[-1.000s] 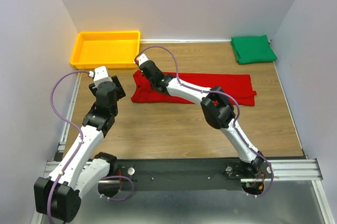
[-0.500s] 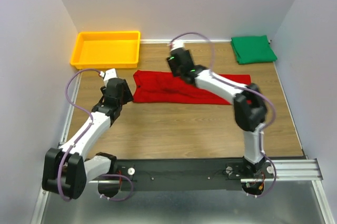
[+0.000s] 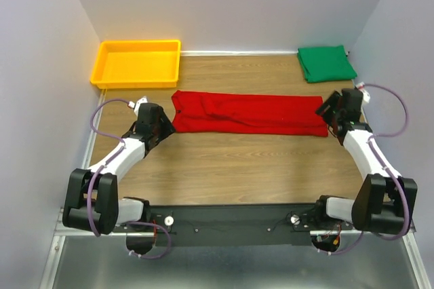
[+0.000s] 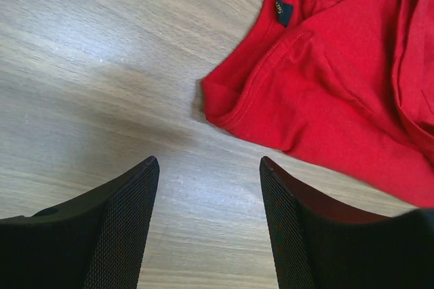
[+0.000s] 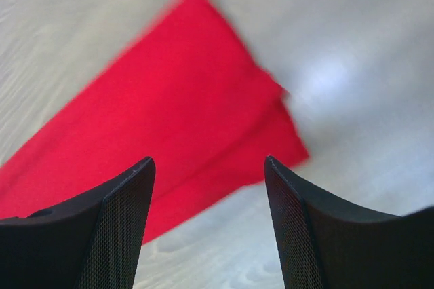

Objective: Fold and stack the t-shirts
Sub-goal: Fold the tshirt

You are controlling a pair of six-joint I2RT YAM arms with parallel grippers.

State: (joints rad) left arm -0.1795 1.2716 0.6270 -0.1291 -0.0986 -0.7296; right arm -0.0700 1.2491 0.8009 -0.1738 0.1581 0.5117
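Spread right hand point(image 5: 207, 160), red t-shirt point(image 5: 169, 106) beyond (blurred)

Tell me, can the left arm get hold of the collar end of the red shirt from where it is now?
Probably yes. The left gripper is open and empty, the collar end of the red shirt lies just ahead, and only bare table lies between them.
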